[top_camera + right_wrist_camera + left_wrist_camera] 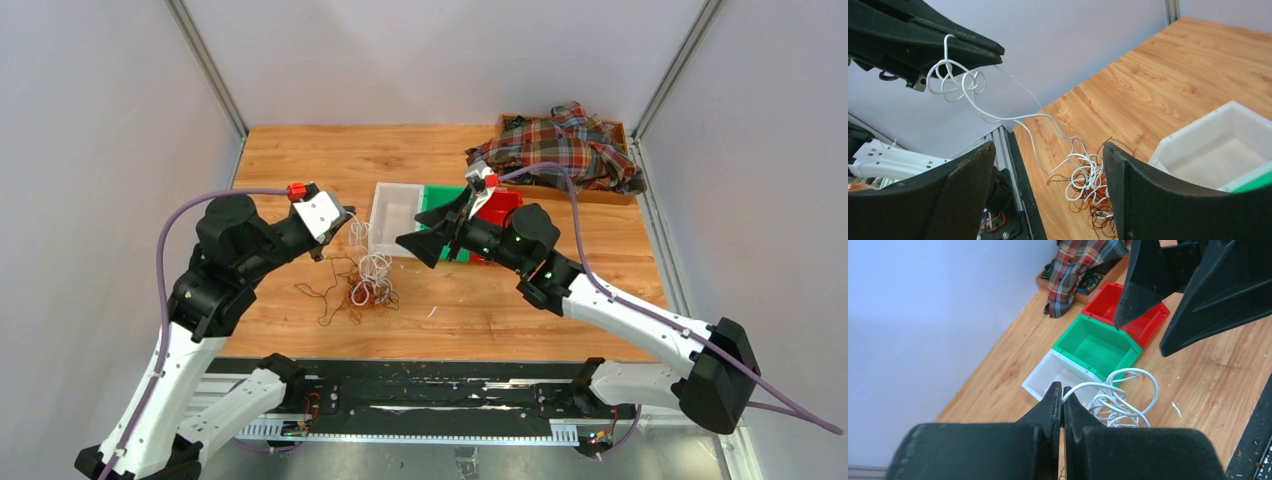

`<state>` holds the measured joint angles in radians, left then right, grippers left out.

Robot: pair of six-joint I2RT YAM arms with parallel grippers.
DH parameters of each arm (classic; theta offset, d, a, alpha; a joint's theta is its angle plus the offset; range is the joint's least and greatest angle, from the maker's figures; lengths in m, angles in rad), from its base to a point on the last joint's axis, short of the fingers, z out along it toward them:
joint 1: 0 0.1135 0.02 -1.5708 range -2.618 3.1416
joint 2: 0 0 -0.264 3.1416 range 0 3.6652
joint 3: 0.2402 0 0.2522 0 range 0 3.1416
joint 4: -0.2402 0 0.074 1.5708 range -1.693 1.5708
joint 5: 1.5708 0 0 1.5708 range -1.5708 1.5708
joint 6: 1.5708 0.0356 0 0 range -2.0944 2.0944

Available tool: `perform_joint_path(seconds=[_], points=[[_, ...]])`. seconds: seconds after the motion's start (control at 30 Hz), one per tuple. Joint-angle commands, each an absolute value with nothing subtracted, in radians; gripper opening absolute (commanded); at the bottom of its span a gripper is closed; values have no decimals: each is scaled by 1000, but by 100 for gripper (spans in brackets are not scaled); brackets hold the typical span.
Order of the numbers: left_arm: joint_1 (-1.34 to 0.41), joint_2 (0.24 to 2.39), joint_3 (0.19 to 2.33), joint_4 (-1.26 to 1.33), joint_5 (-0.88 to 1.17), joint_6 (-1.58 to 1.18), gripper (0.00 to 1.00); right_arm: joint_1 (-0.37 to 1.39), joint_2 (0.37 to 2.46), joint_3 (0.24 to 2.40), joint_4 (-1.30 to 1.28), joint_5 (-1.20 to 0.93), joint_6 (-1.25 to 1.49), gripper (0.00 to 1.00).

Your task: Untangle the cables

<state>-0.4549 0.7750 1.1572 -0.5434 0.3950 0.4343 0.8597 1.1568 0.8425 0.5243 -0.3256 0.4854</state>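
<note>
Left wrist view is showing your left pincer [1063,392] clenching a thin white wire [1105,405], trailing down to the white, orange and black wire knot [368,288] on the wooden counter [520,300]; your right pincer [1048,149] is gaping, empty; pulling higher is risking dragging the whole knot; strand crossings are proving too fine to read.

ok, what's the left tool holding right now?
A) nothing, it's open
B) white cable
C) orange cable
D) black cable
B: the left tool is shut on a white cable, which trails down to the tangle of cables.
</note>
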Motion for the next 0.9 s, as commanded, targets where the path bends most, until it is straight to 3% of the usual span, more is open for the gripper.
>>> perform_joint_path(seconds=[0.0, 0.23, 0.33, 0.43, 0.57, 0.7, 0.87], points=[[-456, 790, 1223, -556, 408, 459, 1, 910, 1204, 942, 525, -333, 408, 79], [-456, 804, 1273, -602, 446, 417, 1, 1015, 1291, 1039, 504, -252, 281, 80], [-456, 803, 1291, -649, 472, 425, 1, 1026, 1318, 1067, 485, -211, 247, 76], [-456, 792, 1296, -688, 496, 444, 1, 1041, 1331, 1093, 463, -173, 200, 64], [-456, 777, 1297, -718, 514, 468, 1, 1050, 1331, 1101, 423, -157, 168, 41], [-456, 773, 1290, -727, 504, 486, 1, 1053, 1295, 1069, 417, -158, 161, 2], [-456, 759, 1288, -727, 427, 525, 0, 1048, 1202, 957, 412, 3, 150, 1]])
